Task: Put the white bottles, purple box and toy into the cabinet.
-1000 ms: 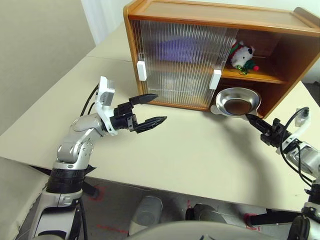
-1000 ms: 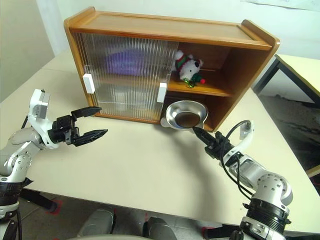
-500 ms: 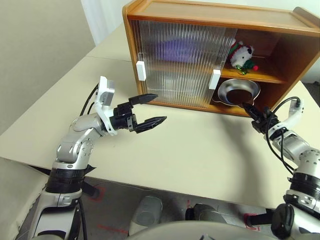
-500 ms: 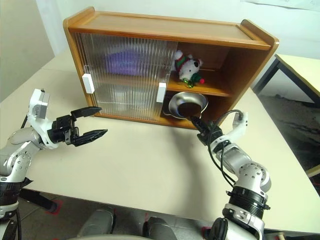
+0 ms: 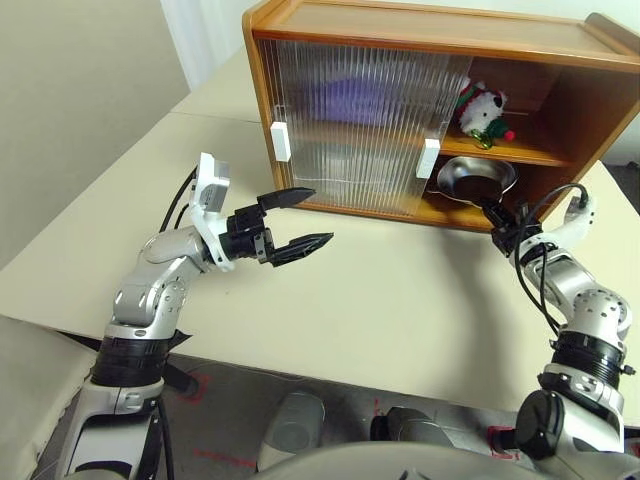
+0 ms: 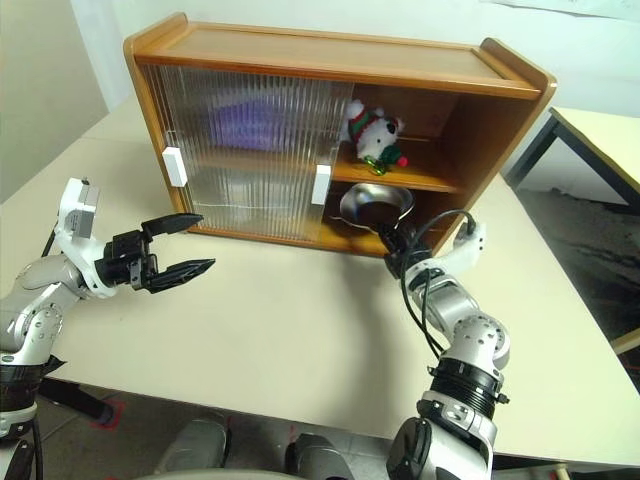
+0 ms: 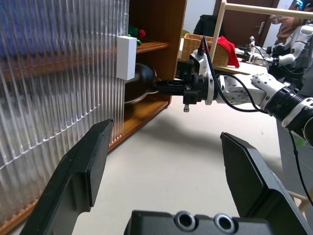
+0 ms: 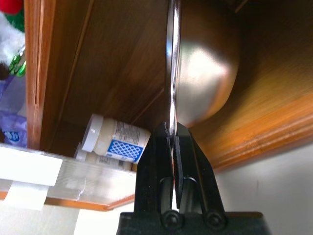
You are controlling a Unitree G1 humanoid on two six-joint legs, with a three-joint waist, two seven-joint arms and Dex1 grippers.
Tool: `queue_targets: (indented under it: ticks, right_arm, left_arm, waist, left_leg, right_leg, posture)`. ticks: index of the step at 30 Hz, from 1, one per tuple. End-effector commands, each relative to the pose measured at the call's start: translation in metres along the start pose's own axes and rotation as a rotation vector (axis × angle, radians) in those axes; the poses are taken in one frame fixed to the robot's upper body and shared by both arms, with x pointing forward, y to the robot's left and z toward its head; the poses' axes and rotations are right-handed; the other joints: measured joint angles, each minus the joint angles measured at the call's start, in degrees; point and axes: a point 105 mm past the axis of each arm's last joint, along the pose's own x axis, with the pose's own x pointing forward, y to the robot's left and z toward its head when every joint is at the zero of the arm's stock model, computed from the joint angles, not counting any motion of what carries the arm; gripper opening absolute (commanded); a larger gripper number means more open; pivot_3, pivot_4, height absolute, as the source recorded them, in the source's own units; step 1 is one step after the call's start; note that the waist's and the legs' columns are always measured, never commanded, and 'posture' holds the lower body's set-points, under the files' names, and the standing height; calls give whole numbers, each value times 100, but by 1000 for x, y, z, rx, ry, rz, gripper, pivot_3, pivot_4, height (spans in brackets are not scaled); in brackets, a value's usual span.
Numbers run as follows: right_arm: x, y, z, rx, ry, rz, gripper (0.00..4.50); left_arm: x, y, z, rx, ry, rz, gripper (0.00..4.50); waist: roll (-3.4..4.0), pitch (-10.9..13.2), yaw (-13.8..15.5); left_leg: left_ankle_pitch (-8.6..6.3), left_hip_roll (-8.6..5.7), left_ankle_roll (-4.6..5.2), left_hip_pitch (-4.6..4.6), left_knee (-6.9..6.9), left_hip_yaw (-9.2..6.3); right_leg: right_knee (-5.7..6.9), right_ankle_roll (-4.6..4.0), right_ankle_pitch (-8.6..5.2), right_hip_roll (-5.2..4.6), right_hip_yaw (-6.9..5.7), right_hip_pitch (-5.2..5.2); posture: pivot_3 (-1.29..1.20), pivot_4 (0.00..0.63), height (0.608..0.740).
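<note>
Jaws of the right gripper (image 8: pixel 172 142) pinch the metal bowl (image 5: pixel 476 178) rim, feeding it into the cabinet (image 5: pixel 400 30) at right; left gripper (image 5: pixel 300 226) jaws wait open.

The cabinet (image 5: pixel 400 30) stands upper center, its right side open. The toy (image 5: pixel 486 112) sits on its shelf, a white bottle (image 8: pixel 115 138) lies below, and the purple box (image 5: pixel 350 100) blurs behind ribbed doors.

right claw (image 5: pixel 497 217) carried bowl (image 5: pixel 476 177) into cabinet (image 5: pixel 400 40)
</note>
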Motion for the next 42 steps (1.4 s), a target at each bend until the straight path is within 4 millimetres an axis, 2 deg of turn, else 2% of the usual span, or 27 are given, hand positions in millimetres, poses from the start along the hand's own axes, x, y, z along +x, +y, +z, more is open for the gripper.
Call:
queue_targets:
  ticks: [1,20,23,33,38,42]
  right_arm:
    - [3,-2,3,12,-24,-12,2]
    - [19,-14,3,7,-36,-60,2]
    - [21,-14,3,5,-33,-58,754]
    - [23,-12,-2,-25,-12,-34,4382]
    - [19,-7,0,-67,6,-15,4472]
    - [6,-3,-3,-198,99,10,4472]
  left_arm:
    - [0,-2,-1,12,14,-4,4500]
    - [-1,-4,-1,10,15,0,4500]
    - [-1,-4,-1,8,16,1,4500]
    - [-1,-5,-2,5,20,0,4500]
    - [-1,-5,-1,6,21,-1,4500]
    - [-1,-5,-2,6,23,-4,4500]
  waist:
    - [0,0,5]
    - [2,-1,17]
    - [2,-1,25]
    - [2,-1,69]
    - [2,-1,78]
    - [2,-1,96]
  left_leg:
    - [0,0,0,-4,0,0]
    - [0,4,-1,-22,2,-10]
    - [0,5,-1,-23,1,-9]
    - [-1,5,-2,-66,2,-7]
    - [0,5,-2,-70,2,-4]
    - [0,3,-2,-72,5,-1]
  right_leg:
    - [0,1,2,0,0,-4]
    - [0,-15,16,-1,3,-23]
    - [0,-19,17,-1,3,-25]
    - [0,-58,51,-2,4,-67]
    - [0,-56,53,-2,3,-72]
    - [0,-57,53,-2,3,-70]
  posture:
    - [261,18,740]
    - [266,29,740]
    - [267,31,740]
    - [264,33,740]
    - [261,32,740]
    - [256,32,740]
